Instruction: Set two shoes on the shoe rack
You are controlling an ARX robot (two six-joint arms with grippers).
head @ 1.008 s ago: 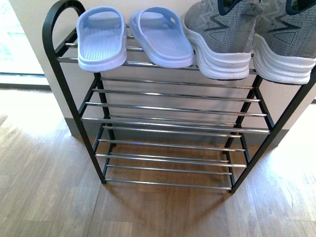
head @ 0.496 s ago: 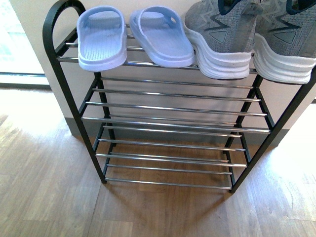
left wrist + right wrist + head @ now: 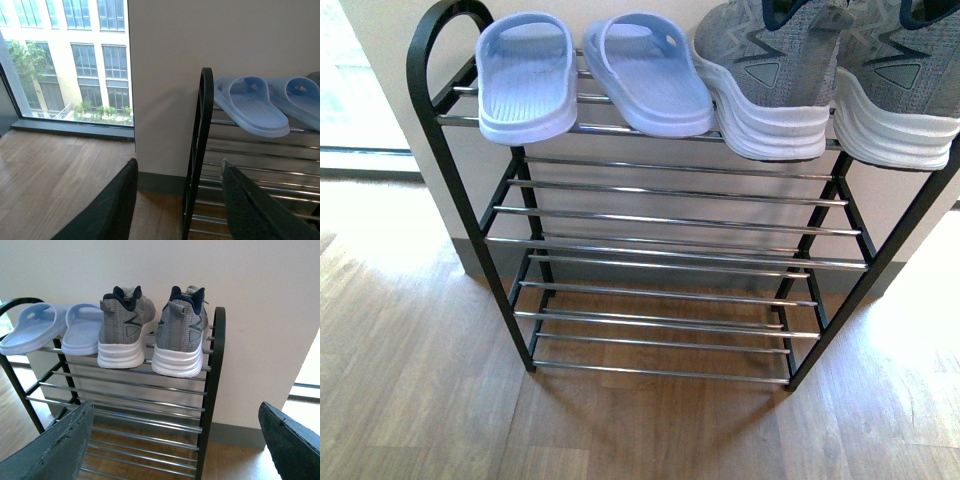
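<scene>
The shoe rack [image 3: 670,220] stands against the wall, with a black frame and silver bars. On its top tier two pale-blue slides [image 3: 525,75] [image 3: 645,70] lie at the left, and two grey sneakers [image 3: 770,80] [image 3: 900,80] stand at the right. Neither arm shows in the front view. My left gripper [image 3: 178,162] is open beside the rack's left end post [image 3: 202,125], below the slides [image 3: 250,105], and holds nothing. My right gripper [image 3: 175,405] is open in front of the rack [image 3: 215,365], below the sneakers [image 3: 122,332] [image 3: 182,337], with nothing between its fingers.
A cream wall [image 3: 650,200] with a grey skirting runs behind the rack. A floor-level window [image 3: 65,60] lies to the rack's left. Wood floor [image 3: 420,400] spreads around and in front of the rack.
</scene>
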